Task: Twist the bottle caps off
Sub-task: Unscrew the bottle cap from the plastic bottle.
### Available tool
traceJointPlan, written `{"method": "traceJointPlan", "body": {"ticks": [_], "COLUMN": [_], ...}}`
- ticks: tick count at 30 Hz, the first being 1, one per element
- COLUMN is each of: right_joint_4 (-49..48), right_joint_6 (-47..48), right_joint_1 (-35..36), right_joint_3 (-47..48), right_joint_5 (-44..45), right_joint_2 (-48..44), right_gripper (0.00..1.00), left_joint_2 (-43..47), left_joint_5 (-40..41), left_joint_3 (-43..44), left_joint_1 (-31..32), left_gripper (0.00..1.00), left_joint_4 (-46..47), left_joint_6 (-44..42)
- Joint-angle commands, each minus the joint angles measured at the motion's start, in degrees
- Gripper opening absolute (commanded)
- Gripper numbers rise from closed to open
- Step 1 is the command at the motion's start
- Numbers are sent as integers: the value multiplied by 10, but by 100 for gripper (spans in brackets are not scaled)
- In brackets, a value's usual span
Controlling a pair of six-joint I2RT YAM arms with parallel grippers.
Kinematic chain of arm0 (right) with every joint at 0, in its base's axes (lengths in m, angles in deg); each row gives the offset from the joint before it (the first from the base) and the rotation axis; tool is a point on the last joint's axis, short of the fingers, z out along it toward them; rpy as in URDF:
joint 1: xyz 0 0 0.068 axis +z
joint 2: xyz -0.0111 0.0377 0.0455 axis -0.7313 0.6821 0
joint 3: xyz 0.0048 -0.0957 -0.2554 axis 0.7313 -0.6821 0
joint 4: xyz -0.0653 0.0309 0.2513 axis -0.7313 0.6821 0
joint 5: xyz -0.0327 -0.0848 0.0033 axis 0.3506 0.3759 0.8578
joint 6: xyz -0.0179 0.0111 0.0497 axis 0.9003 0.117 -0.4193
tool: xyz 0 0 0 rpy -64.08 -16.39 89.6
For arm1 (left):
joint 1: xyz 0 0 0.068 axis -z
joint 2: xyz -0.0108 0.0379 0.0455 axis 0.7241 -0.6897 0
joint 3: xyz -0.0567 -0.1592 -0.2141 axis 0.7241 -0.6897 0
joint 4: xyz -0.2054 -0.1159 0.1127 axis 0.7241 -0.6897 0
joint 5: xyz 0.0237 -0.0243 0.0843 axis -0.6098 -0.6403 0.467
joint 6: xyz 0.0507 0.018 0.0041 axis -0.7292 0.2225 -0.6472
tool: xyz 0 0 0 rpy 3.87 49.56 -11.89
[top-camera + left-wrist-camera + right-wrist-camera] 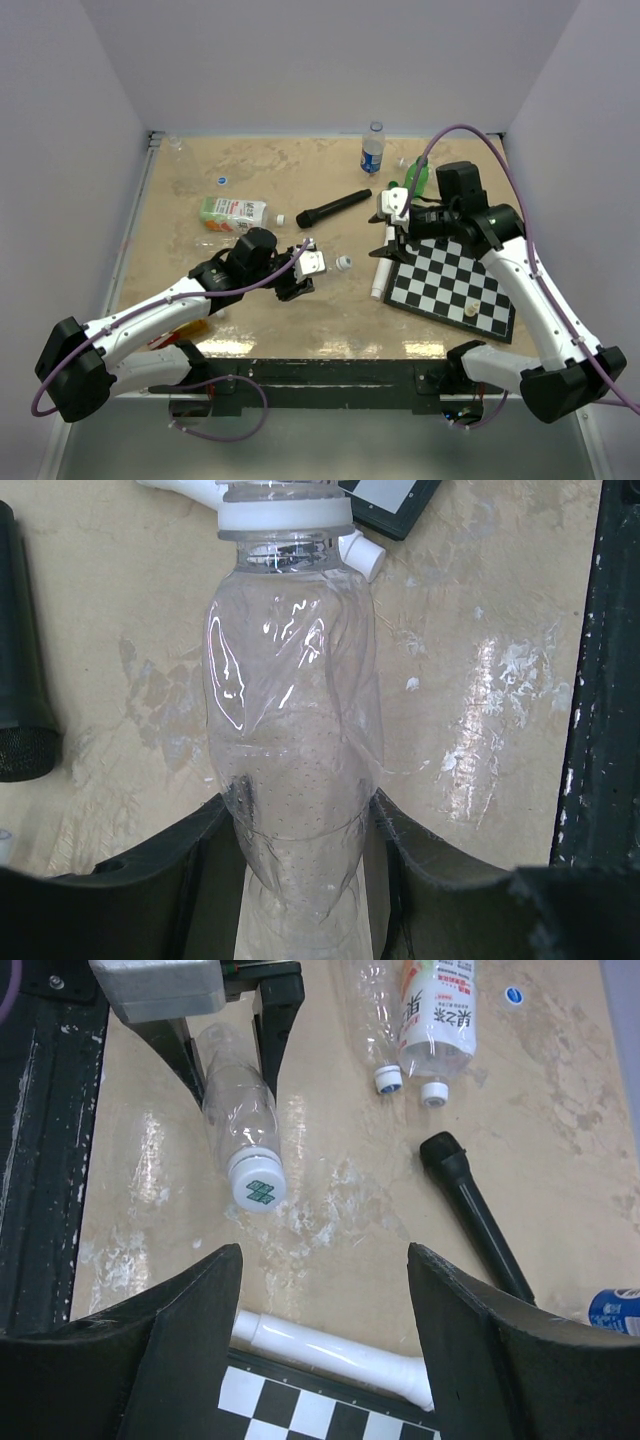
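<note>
The left gripper [303,270] is seen raised above the table, its jaws pinched on the lower body of the clear bottle [290,730]; the bottle is held in the air, its white cap [343,262] pointed to 3 o'clock in the overhead view and screwed on (a green mark is printed on its top). The right gripper [322,1260] is found at 2 o'clock from that cap, apart from it, fingers [190,1310] spread wide with nothing between them. Just under those fingers a white tube [330,1345] is seen lying along the edge of the chessboard [455,280]. A black microphone [333,208] is laid at 12 o'clock from the cap. At 10 o'clock from the left gripper a labelled bottle [232,212] lies on its side, capped, with a second clear one [370,1010] beside it. A blue-labelled bottle [372,150] is stood upright at the far edge, at 12 o'clock. A loose blue cap [221,181] is spotted just beyond the labelled bottle.
</note>
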Motion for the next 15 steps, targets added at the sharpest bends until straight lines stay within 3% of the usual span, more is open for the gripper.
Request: {"method": "traceJointPlan", "body": {"ticks": [1,15], "right_joint_4": [17,29], "right_joint_6": [-13,-19], "right_joint_1": [-7,-12], "right_joint_3": [14,10], "right_joint_5": [-35,-76], "right_joint_2": [6,26], "right_gripper": [71,70], "left_joint_2": [13,13], "left_joint_5": [4,10], "left_joint_3": [-2,-2], "left_joint_1": [0,0], "left_gripper": [2,1], "left_joint_4": [14,16], "left_joint_6": [-1,-1]}}
